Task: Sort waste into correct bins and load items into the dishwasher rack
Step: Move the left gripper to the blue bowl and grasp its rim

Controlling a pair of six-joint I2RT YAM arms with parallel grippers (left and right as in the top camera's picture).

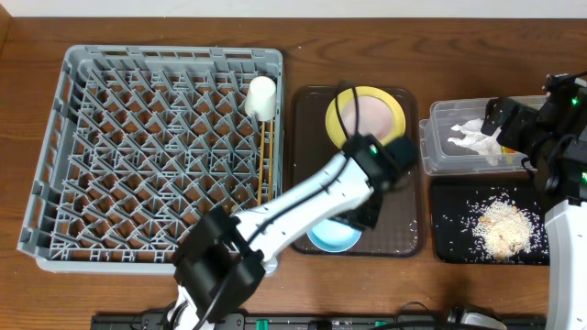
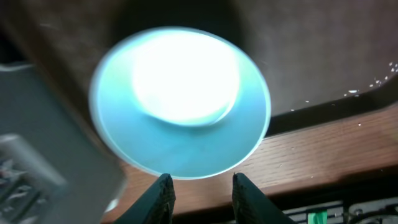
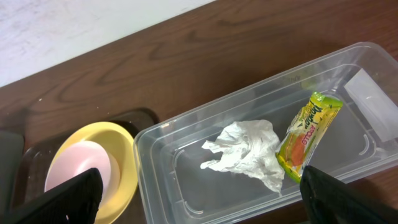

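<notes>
1. My left gripper point(image 2: 200, 186): jaws part-way spread, with nothing between them that I can see. The gap shows bare table point(image 2: 323, 149).
2. The blue bowl point(image 2: 180, 102) is just past the fingertips, mouth up, at the near end of the brown tray point(image 1: 404, 229). Its near rim runs across the gap, not through it, so I judge there's no pinch yet. One finger needs to go inside the rim.
3. The bowl is round, so there's no long axis to line up. The rack point(image 1: 138, 137) lies to its left, just beside the tray.
4. The yellow plate point(image 1: 394, 110) sits further back on the same tray.
5. My right gripper point(image 3: 200, 177) is spread wide and empty. It's well apart, over the clear tub point(image 3: 261, 86) holding the napkin point(image 3: 245, 152) and wrapper point(image 3: 308, 134). The left arm is nearer, so the bowl is its job.
</notes>
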